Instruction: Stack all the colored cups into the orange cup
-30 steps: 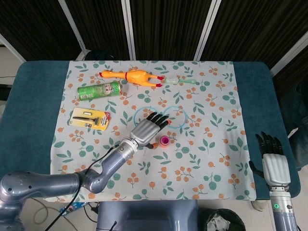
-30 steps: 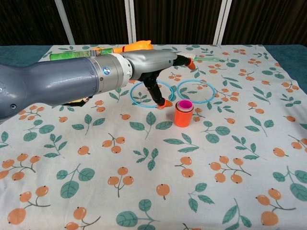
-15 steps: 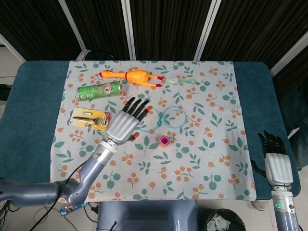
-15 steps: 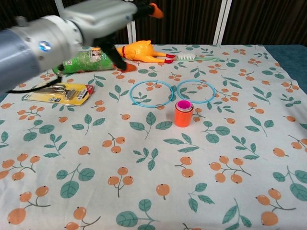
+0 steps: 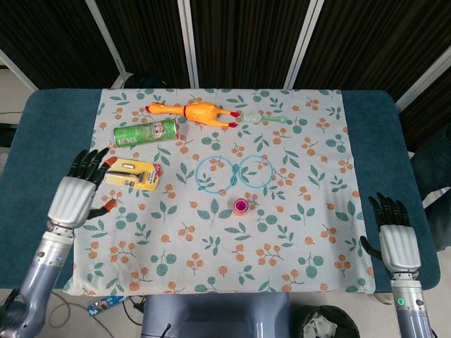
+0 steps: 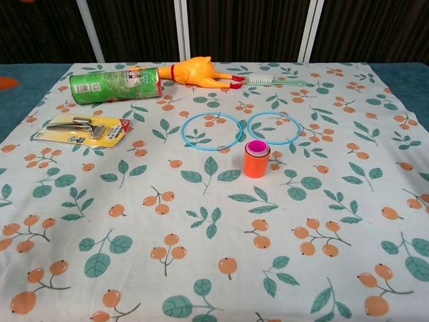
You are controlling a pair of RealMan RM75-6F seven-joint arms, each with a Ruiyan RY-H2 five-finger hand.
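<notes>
The orange cup [image 6: 256,161] stands upright near the middle of the floral cloth, with a magenta cup [image 6: 256,145] nested inside it; its magenta top [image 5: 241,205] shows in the head view. My left hand [image 5: 76,191] hovers over the cloth's left edge, far from the cup, fingers spread and empty. My right hand [image 5: 397,238] is at the table's right front corner, fingers apart, holding nothing. The chest view shows only an orange fingertip [image 6: 7,82] at its left edge.
Two blue rings [image 5: 232,172] lie just behind the cup. A green can [image 5: 145,132], a rubber chicken [image 5: 192,112] and a toothbrush [image 5: 266,119] lie along the back. A yellow carded razor pack [image 5: 132,173] sits by my left hand.
My left hand has swung away from the cup stack, leftward and back to the cloth's left edge. The cup stack has stayed put. My right hand has barely shifted.
</notes>
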